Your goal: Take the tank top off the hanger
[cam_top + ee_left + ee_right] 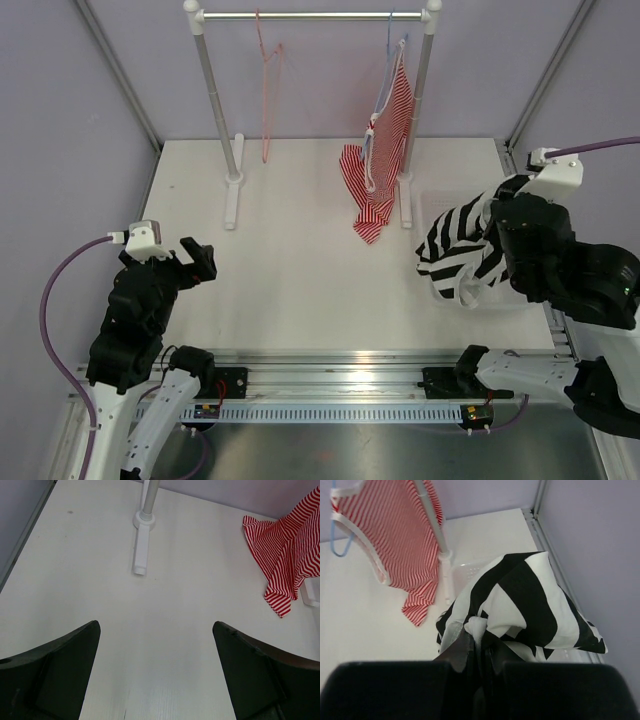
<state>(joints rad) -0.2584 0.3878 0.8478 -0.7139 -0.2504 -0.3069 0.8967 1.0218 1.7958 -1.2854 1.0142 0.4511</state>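
The black-and-white striped tank top (pixel 460 245) hangs bunched from my right gripper (pixel 492 232) at the table's right side, off the hanger. In the right wrist view the jaws are pinched shut on a fold of the tank top (pixel 520 600) at my right gripper (pixel 482 642). The pink wire hanger (pixel 266 85) hangs bare on the rail (pixel 310 15) at the back left. My left gripper (pixel 195 258) is open and empty above the table's left side, and its open jaws (pixel 156 630) frame bare table in the left wrist view.
A red-and-white striped top (pixel 385 150) hangs on a light blue hanger (pixel 388 60) at the rail's right end, its hem on the table (pixel 300 260). The rack's two posts (pixel 215 100) stand on white feet. A white basket (pixel 432 215) lies under the tank top.
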